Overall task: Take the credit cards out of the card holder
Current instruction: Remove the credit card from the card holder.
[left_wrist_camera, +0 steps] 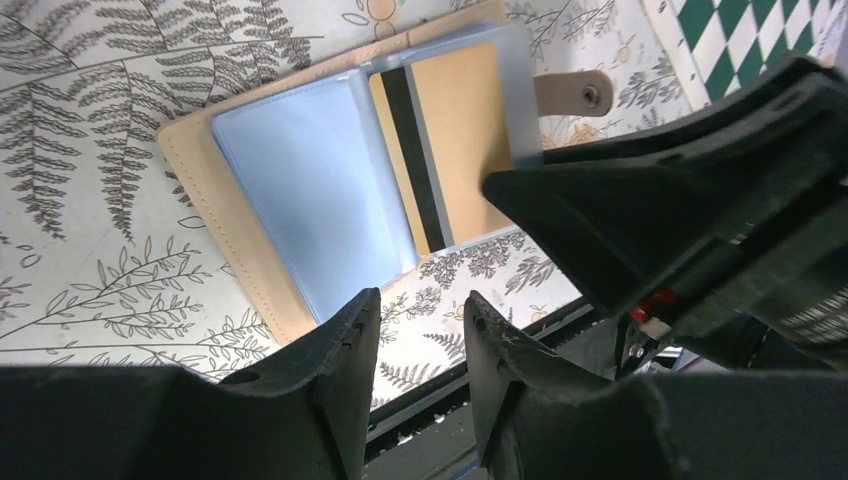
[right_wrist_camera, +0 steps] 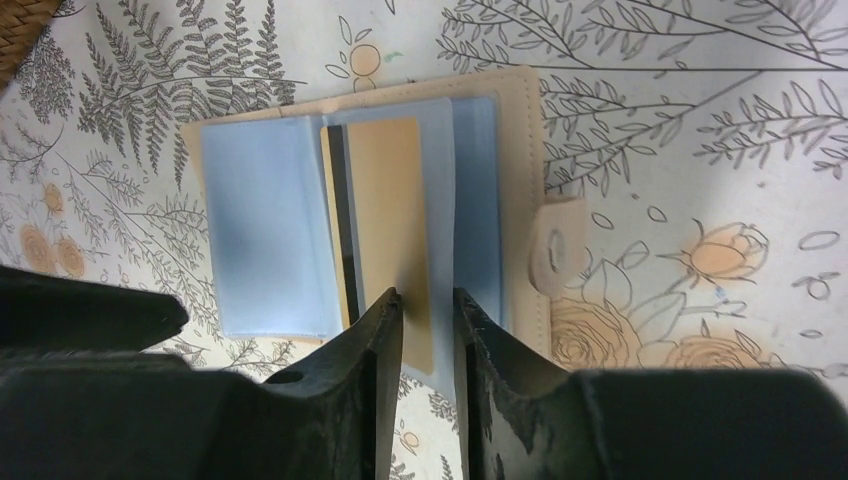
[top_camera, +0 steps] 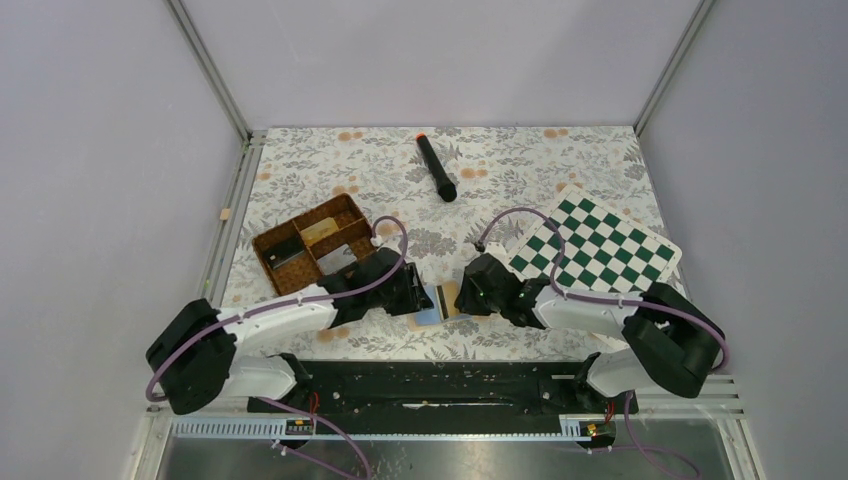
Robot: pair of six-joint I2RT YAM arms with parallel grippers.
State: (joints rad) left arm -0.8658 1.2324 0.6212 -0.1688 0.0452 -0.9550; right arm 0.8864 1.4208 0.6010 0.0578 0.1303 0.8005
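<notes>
The tan card holder (top_camera: 441,301) lies open and flat on the floral cloth between my two grippers. In the left wrist view its rim (left_wrist_camera: 200,190) frames a light blue card (left_wrist_camera: 300,190) on the left and a yellow-gold card with a dark stripe (left_wrist_camera: 455,140) on the right. My left gripper (left_wrist_camera: 422,305) is open and empty, just off the holder's near edge. In the right wrist view my right gripper (right_wrist_camera: 428,300) hovers with its jaws narrowly apart over the lower end of the yellow-gold card (right_wrist_camera: 390,210), beside the blue card (right_wrist_camera: 265,235). The holder's snap strap (right_wrist_camera: 555,245) lies to the right.
A brown woven partitioned basket (top_camera: 310,245) stands behind the left gripper. A green-white chequered board (top_camera: 595,245) lies at the right. A black pen-like stick with an orange tip (top_camera: 436,168) lies at the back. The black base rail (top_camera: 440,385) runs along the near edge.
</notes>
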